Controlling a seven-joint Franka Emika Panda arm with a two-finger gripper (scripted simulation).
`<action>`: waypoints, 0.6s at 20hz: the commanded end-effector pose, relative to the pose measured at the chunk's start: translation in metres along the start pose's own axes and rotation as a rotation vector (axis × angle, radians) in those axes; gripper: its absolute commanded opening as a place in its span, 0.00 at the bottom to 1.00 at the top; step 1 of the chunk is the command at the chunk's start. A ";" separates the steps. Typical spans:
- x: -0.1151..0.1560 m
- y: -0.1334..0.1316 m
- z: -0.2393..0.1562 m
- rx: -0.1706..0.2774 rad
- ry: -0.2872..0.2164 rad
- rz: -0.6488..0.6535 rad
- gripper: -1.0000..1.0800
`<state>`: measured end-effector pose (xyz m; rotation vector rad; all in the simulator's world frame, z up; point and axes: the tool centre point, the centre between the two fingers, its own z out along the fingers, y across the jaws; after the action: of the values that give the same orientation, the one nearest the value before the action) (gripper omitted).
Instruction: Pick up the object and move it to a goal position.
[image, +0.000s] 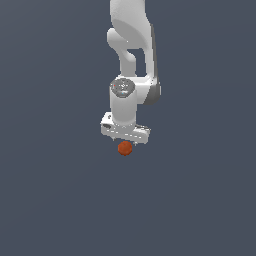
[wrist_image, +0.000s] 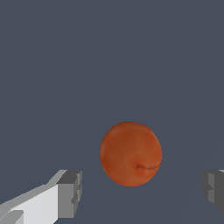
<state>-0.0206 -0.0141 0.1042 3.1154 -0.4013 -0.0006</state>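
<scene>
The object, a small orange-red ball (image: 125, 148), lies on the flat dark grey surface right under the white hand of my arm in the exterior view. In the wrist view the ball (wrist_image: 130, 153) sits in the wide gap between the two grey fingertips (wrist_image: 70, 192), with clear space on both sides. My gripper (wrist_image: 142, 190) is open and touches nothing. In the exterior view the gripper (image: 125, 142) points straight down at the ball, and its fingers are mostly hidden behind the hand.
A plain dark grey surface (image: 60, 200) fills both views. The white arm (image: 131, 45) rises behind the hand towards the top of the exterior view. No other objects show.
</scene>
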 end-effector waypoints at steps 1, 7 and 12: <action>-0.001 0.001 0.005 0.000 0.001 0.021 0.96; -0.002 0.001 0.008 0.000 -0.001 0.023 0.96; -0.002 0.001 0.023 0.000 0.000 0.025 0.96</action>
<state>-0.0224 -0.0143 0.0871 3.1107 -0.4392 0.0007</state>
